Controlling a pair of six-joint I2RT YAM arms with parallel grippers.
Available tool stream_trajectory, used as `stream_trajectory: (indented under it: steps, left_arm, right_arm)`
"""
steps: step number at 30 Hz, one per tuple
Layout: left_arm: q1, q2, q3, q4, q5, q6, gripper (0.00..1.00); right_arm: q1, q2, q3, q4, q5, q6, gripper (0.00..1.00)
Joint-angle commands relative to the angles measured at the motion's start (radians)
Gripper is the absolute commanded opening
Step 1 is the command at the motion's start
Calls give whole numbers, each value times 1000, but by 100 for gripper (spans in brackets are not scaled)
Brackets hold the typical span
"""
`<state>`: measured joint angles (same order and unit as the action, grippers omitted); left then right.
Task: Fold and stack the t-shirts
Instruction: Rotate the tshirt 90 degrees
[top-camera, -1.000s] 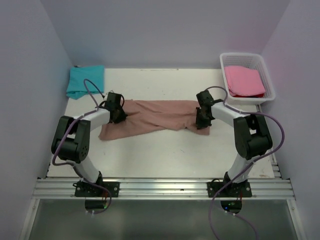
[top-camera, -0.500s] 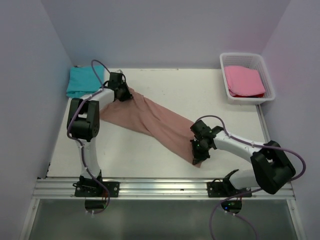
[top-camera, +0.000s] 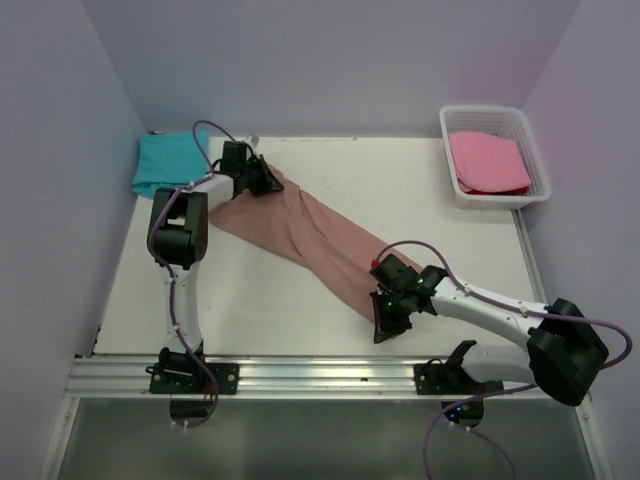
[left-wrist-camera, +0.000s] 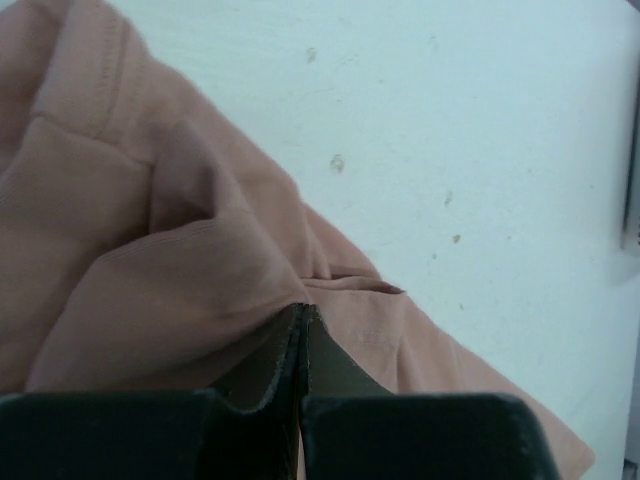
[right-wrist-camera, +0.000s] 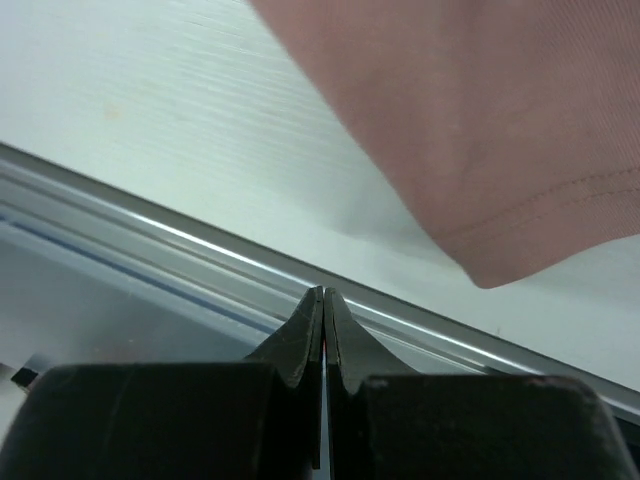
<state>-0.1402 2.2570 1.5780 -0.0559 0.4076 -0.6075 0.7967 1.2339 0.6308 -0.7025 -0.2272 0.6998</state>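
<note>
The salmon-brown t-shirt is stretched in a diagonal band from back left to front right. My left gripper is shut on its bunched far end, beside the folded teal t-shirt. In the left wrist view the cloth gathers right at the closed tips. My right gripper is shut just off the near end, close to the front rail. In the right wrist view only a thin reddish sliver shows between the closed jaws, and a hemmed corner lies clear of them. The pink t-shirt lies folded in the basket.
The white plastic basket stands at the back right corner. An aluminium rail runs along the table's front edge, just below the right gripper, and shows close in the right wrist view. Purple walls enclose the table on three sides.
The shirt lay across the middle. The left gripper has carried its end back toward the teal shirt; the right gripper has pulled its end forward to the front edge, turning the shirt diagonal.
</note>
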Motion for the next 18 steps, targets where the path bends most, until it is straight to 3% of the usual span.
stream_trajectory:
  steps: [1,6,13,18]
  left_arm:
    - [-2,-14,14,186,166,34,0]
    - [1,-83,57,-8,54,84,0]
    - [1,-413,-321,-28,-137,20,0]
    - [1,-540,-479,-24,-190,17,0]
  right_arm:
    - [13,-89,93,20,-9,13,0]
    - [13,-59,283,-102,223,-63,0]
    - [-2,189,503,-199,596,-90,0]
    - [-97,262,478,-129,612,-53,0]
